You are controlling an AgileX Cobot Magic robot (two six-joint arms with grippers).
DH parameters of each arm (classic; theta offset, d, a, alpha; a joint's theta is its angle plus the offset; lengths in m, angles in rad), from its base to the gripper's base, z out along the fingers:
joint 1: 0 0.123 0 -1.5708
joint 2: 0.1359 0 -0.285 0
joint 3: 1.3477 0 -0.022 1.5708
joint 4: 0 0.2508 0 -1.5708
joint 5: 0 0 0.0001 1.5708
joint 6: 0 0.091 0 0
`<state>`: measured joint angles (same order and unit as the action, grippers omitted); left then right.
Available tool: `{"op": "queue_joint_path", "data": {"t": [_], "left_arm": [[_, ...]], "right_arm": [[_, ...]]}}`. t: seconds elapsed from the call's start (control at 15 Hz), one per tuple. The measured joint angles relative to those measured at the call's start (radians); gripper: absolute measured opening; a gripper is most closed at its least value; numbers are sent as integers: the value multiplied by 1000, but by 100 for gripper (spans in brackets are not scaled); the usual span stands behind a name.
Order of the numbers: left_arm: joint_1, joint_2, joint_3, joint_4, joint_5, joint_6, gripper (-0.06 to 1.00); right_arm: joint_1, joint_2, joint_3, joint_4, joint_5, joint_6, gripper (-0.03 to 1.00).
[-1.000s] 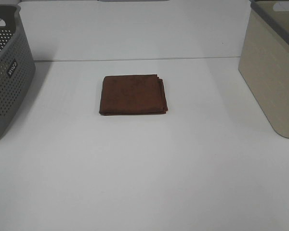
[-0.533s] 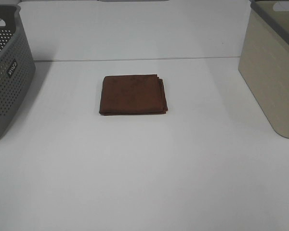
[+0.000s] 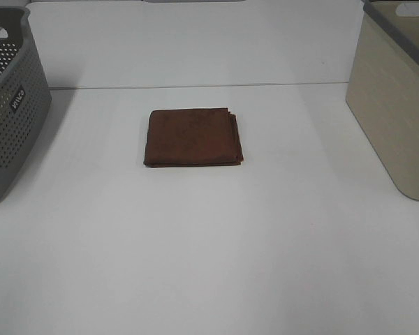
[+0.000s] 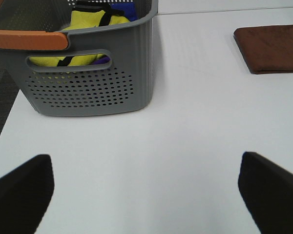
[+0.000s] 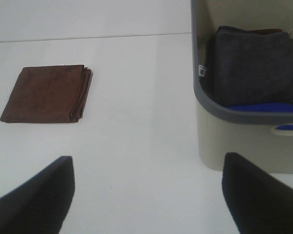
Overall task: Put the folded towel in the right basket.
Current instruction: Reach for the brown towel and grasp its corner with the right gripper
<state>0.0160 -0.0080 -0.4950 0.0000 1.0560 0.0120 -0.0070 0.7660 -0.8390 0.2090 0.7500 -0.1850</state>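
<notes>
While the left gripper (image 4: 146,195) and right gripper (image 5: 149,200) were held open, the folded towel (image 3: 193,137) was seen flat on the table (image 3: 209,265), well left of the right basket (image 3: 391,118); all layers should be pinched together.

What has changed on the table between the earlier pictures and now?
Nothing has visibly changed. The towel lies where it was, flat on the table between the left basket and the right basket.
</notes>
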Motion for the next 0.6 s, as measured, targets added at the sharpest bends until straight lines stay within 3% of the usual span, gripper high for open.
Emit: {"op": "queue_joint_path", "data": {"t": [0.4,0.6], "left_arm": [[0,0,0,0,0,0,97],[0,0,0,0,0,0,97]], "right_arm": [[0,496,-352,94,13,-96,78],[0,711,-578,145,91,-112,78]]}}
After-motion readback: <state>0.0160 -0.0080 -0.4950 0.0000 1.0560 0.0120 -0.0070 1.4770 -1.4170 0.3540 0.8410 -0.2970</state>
